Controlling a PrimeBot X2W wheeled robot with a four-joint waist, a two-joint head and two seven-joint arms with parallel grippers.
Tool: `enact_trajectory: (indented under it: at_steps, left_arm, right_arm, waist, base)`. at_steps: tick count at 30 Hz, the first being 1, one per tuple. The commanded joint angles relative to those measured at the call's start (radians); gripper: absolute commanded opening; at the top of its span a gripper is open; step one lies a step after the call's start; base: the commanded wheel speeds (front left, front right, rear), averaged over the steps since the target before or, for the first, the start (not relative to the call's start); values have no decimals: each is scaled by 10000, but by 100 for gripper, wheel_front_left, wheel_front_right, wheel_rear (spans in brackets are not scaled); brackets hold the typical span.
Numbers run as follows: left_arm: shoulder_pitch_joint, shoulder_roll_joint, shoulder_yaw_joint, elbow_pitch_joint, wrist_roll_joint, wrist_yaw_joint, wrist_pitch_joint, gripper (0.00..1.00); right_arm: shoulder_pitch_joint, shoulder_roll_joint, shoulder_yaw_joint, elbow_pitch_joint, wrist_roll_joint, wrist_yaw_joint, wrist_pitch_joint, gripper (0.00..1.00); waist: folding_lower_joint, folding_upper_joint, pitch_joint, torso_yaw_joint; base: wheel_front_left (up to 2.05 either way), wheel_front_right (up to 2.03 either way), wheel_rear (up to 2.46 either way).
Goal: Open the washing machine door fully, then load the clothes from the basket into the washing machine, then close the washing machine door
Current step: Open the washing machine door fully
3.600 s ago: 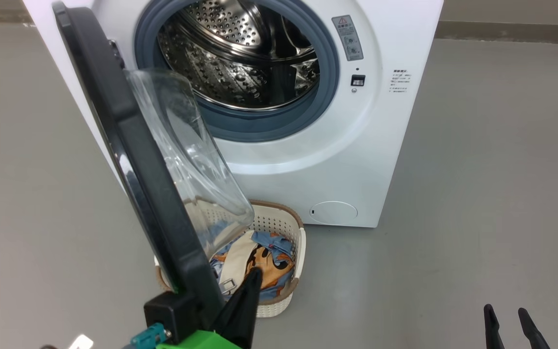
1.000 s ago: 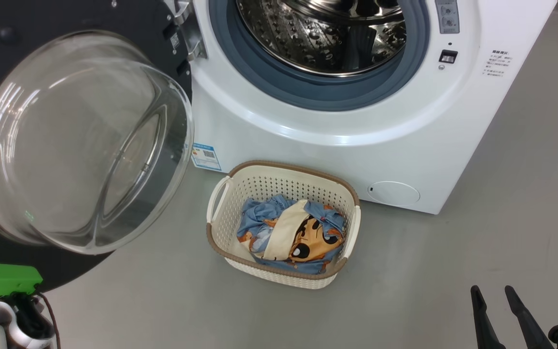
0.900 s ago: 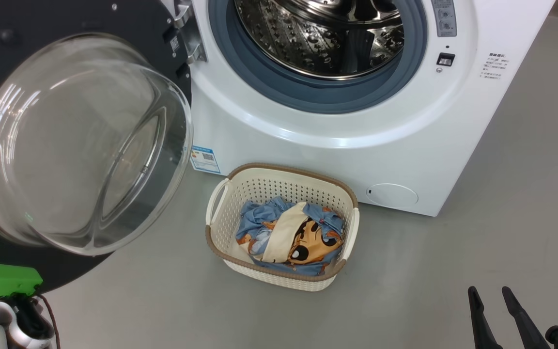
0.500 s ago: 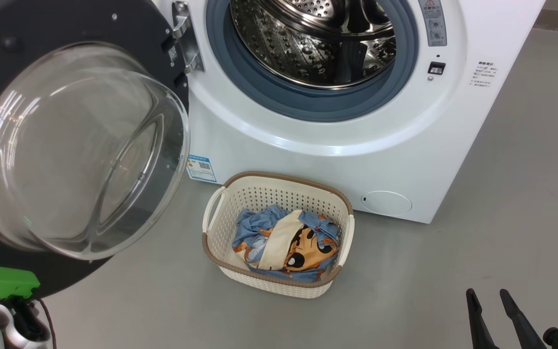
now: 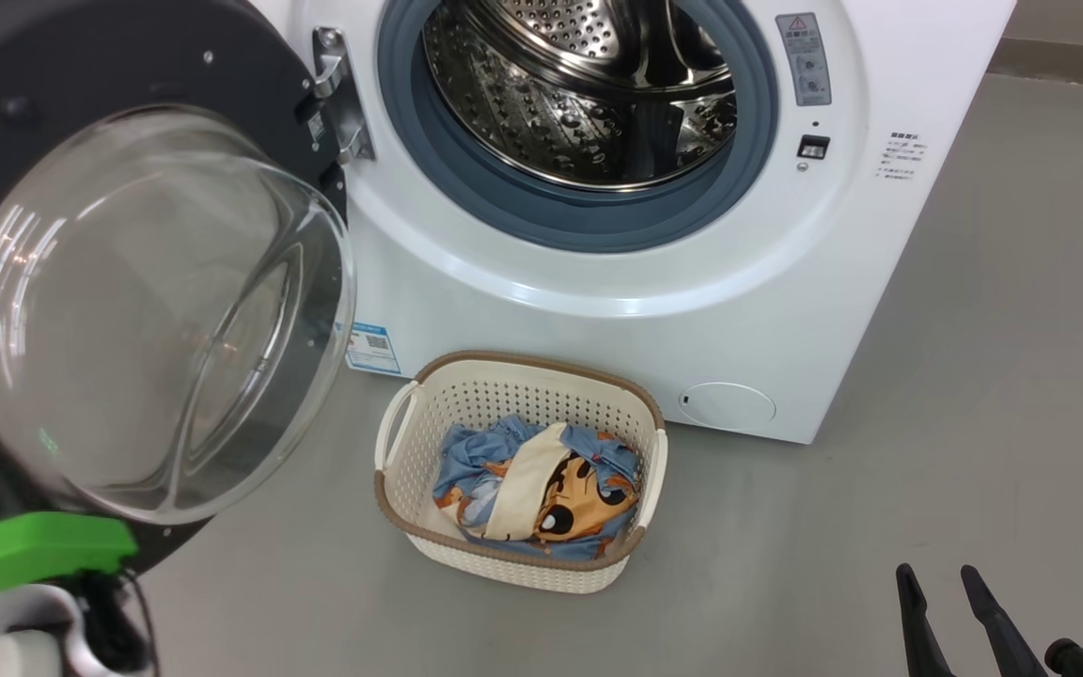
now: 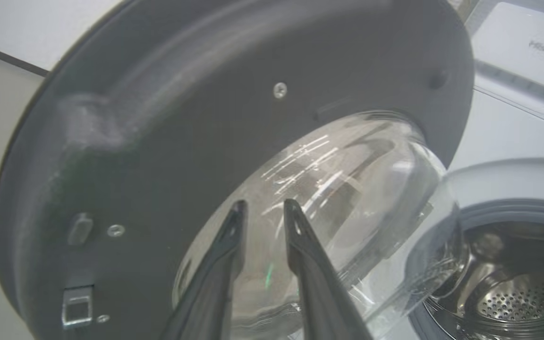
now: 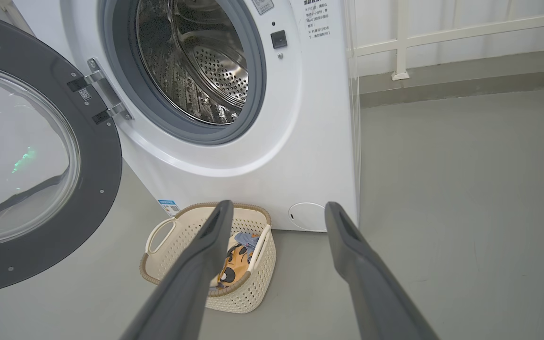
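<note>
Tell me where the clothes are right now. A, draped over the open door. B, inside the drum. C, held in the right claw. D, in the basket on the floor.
D: the clothes lie bunched in the basket, which stands on the floor in front of the washing machine, and the drum shows bare steel.

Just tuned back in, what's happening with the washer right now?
The washing machine door stands wide open beside the washing machine, whose drum shows no laundry. The left gripper is at the door's inner side, fingers slightly apart, gripping nothing. The right gripper hangs open low on the right, holding nothing. The clothes lie in the basket on the floor before the machine, not yet loaded.
</note>
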Motion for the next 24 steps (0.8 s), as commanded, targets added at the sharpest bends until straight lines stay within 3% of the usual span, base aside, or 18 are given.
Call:
enact_trajectory:
  at_steps: [1,2,4,6,11,15,16,18,24]
  left_arm:
    - [10,331,70,-441,-4,46,-53,51]
    - [182,331,-222,-796,-24,107,-53,74]
    - [517,331,-760,-1529,56,231,-53,100]
    - [797,331,-1277,-2277,211,333,-53,100]
    - [1348,331,-2714,-3427,785,108,-53,100]
    - [1761,345,-3618,-3019,850,-221,-31,100]
    - [1990,359,-3984,-2634,867,-583,-34,100]
    - [2200,465,-4244,-2178,1072,-864,-40,100]
    - [2670,493,-3994,-1468,1764,-1368,-49,100]
  right_arm:
    - [-145,-110,248,-226,146,17,-118,100]
    - [-143,-101,260,-227,142,17,-118,100]
    - [-161,-90,322,-222,135,17,-118,100]
    - [-200,-84,344,-233,136,17,-118,100]
    - [-333,-149,444,-256,98,17,-118,100]
    - [-461,-181,547,-343,-68,17,-118,100]
    - [-500,-168,638,-403,-137,17,-118,100]
    - [-517,-155,712,-460,-179,17,-118,100]
    - [-443,-148,872,-563,-291,17,-118,100]
  waist:
    - [0,-1,-20,-43]
    - [0,-1,-33,-76]
    - [0,-1,-31,-188]
    - [0,-1,-16,-308]
    - [0,-1,40,-681]
    - [0,-1,17,-1106]
    - [0,-1,-17,-1365]
    - [0,-1,-52,-1633]
    - [0,-1,-109,-2371]
  base:
    - [0,0,0]
    - [0,0,0]
    - [0,0,0]
    - [0,0,0]
    - [0,0,0]
    - [0,0,0]
    - [0,0,0]
    - [0,0,0]
    - [0,0,0]
